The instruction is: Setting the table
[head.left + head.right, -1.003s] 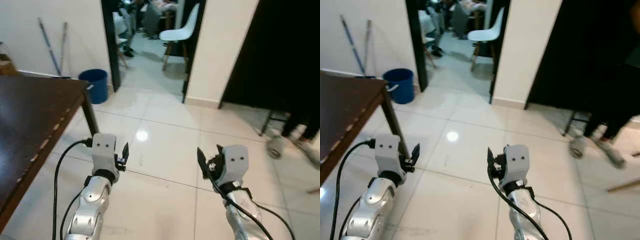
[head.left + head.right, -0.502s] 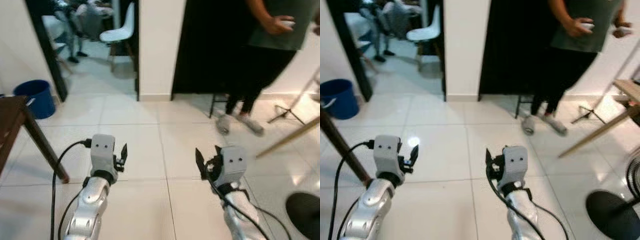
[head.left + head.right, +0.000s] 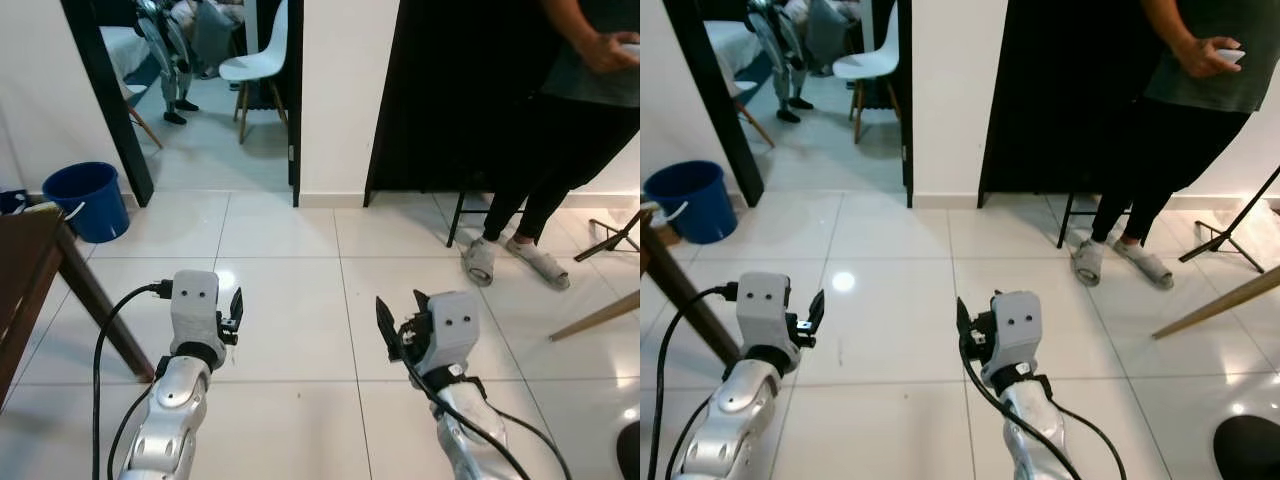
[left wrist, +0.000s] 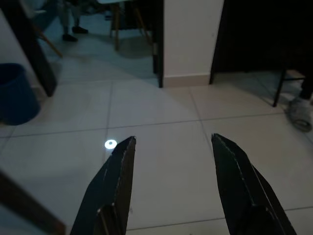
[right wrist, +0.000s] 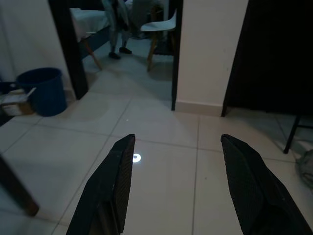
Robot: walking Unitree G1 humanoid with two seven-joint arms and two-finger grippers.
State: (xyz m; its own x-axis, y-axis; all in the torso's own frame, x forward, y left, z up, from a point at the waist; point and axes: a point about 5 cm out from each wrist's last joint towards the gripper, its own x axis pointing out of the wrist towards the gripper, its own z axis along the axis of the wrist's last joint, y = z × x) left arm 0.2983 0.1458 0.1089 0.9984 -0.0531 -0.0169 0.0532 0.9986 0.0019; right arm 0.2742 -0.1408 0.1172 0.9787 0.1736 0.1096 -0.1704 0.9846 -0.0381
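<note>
Table (image 3: 25,270) beside left end effector (image 3: 236,305)

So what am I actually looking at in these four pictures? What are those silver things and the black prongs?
You are seeing through a walking robot's cameras. Two pictures come from its head, looking down past its two silver arms. Each arm ends in a tool: the left tool and the right tool, each with two long black fingers. The other two pictures come from cameras on the wrists, looking along those fingers, which stand apart; both tools are open and hold nothing. Below is white tiled floor. On the robot's left is the corner of a dark wooden table, and beyond it a blue bucket. A white chair stands through the doorway, and a person stands to the right.
</note>
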